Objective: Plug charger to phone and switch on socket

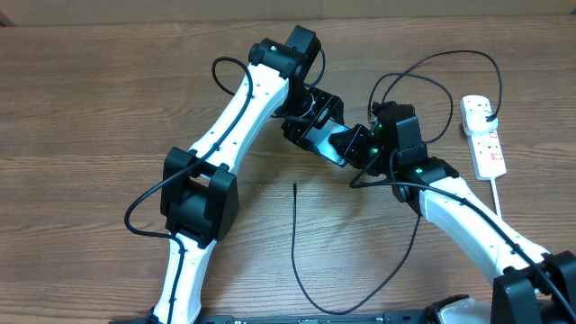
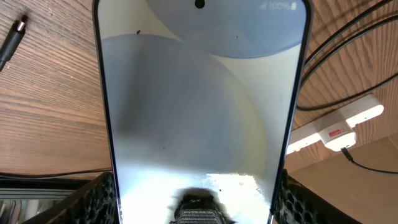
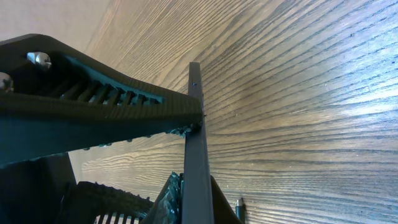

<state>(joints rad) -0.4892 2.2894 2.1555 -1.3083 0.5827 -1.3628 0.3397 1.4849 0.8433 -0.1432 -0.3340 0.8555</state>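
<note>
Inspection finding: we note the phone near the centre of the desk, held between both arms and apparently raised clear of the wood.

The left pincer grips it across its width, one finger on each long edge, screen towards the wrist camera. The right pincer is closed on the phone through its thin dimension, pads against face and back.

The charger lies loose on the desk. Its connector tip rests at 6 o'clock from the phone, not in contact with it. The socket sits well apart at 3 o'clock, with a black lead plugged into its upper outlet.

Handling assessment: we judge the phone rigid, light, glass-faced and slippery. The frame edges offer the safer hold, and the end carrying the port must stay unobstructed. That is the end opposite the front camera hole.

We judge the cable limp and springy, so a hold far down its length gives no control of the tip. It should be taken just behind the connector, on the stiff moulded collar, in line with the port.
</note>
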